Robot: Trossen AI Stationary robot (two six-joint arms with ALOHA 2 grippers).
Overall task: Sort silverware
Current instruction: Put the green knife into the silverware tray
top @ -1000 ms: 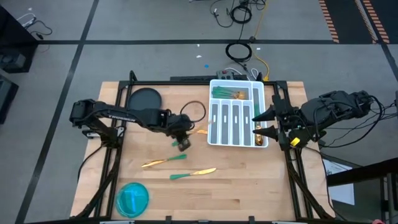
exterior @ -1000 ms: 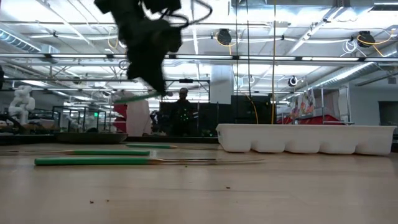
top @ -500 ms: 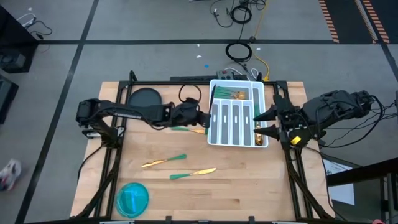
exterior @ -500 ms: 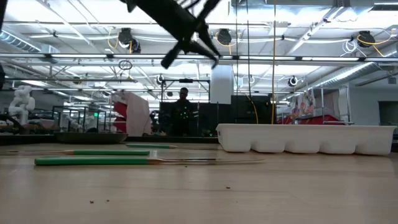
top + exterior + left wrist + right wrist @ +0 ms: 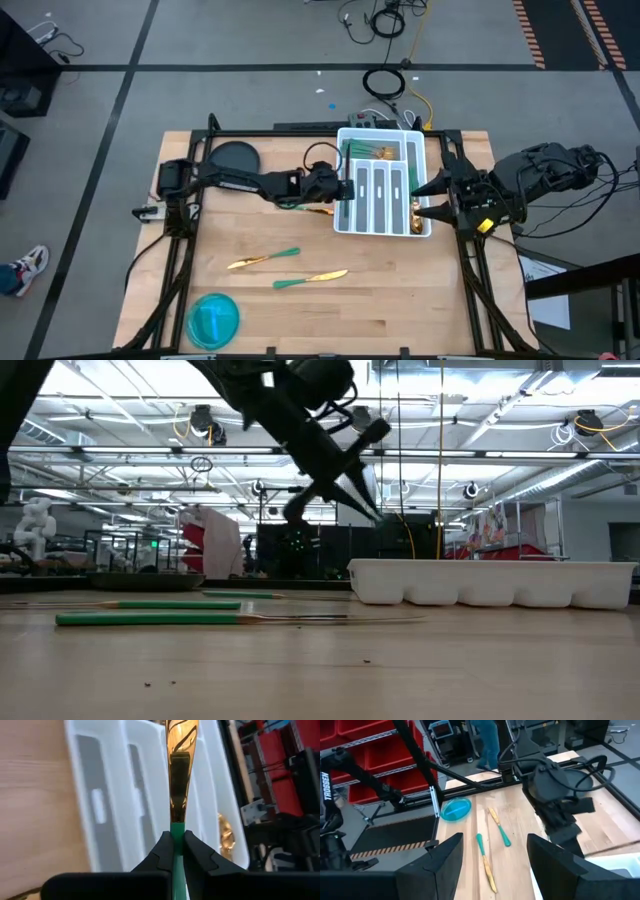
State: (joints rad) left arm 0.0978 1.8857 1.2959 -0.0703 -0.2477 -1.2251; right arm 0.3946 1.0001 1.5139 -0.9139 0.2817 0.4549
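The left gripper (image 5: pixel 340 189) was extended to the left edge of the white divided tray (image 5: pixel 420 150), raised above the table in the low view. Its fingers (image 5: pixel 162 854) were clenched on the teal handle of a gold-headed utensil (image 5: pixel 178 780), just below where the gold began; the gold end pointed out over the tray's long narrow compartments, its tip cut off so the type could not be told. The right gripper (image 5: pixel 428 198) hovered at the right edge of the tray, fingers (image 5: pixel 445 857) about half open and holding nothing. Two pieces lay on the bare wood near-left of the tray: a knife and, just nearer, another knife (image 5: pixel 311 278), each lying roughly left to right, apart from one another. Several pieces (image 5: pixel 366 151) were gathered in the tray's far crosswise compartment, and several gold spoons (image 5: pixel 415 210) lay in the rightmost long slot. A dark round plate (image 5: pixel 232 158) sat at the far left of the wooden table (image 5: pixel 400 300), and a translucent blue bowl (image 5: pixel 213 318) at the near left. A person (image 5: pixel 487 742) stood beyond the table in the right wrist view.
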